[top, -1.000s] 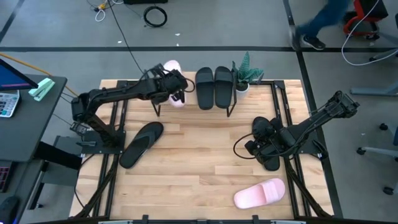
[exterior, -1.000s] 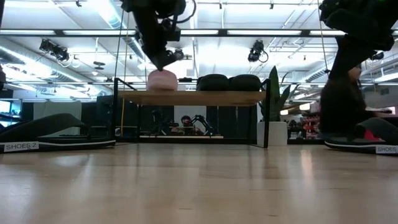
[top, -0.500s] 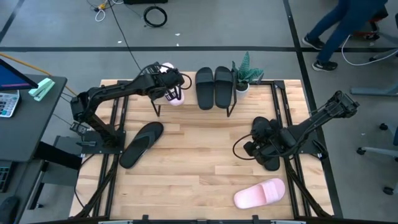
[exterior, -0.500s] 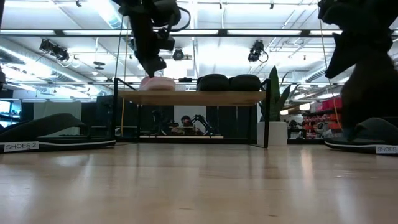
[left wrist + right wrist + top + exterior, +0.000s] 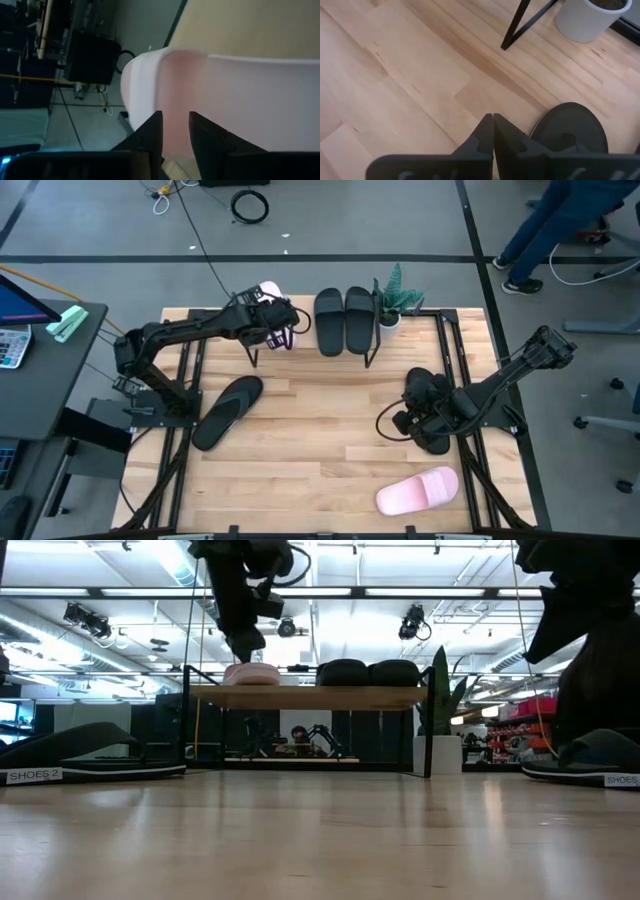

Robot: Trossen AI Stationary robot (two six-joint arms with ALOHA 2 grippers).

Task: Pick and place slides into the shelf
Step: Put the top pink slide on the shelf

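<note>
A pale pink slide point(image 5: 270, 289) lies flat on the shelf point(image 5: 310, 697) at its left end, sole on the plank. My left gripper point(image 5: 276, 320) stands open just above the slide point(image 5: 240, 100), its fingers over the strap. Two black slides point(image 5: 343, 321) rest side by side on the shelf's right half. My right gripper point(image 5: 412, 417) hangs shut over a single black slide on the table. Another black slide point(image 5: 227, 411) and a second pink slide point(image 5: 418, 491) lie on the table.
A potted plant point(image 5: 392, 302) stands at the shelf's right end. The shelf's thin black legs point(image 5: 525, 22) reach down to the slatted tabletop. Bare wood lies across the table's middle point(image 5: 320, 430). A person walks on the floor beyond the far right corner point(image 5: 560, 220).
The pink slide, held raised over the shelf's left end a second ago, has come down flat on the plank. My left gripper has come down slightly and opened partway, its fingers still at the slide.
</note>
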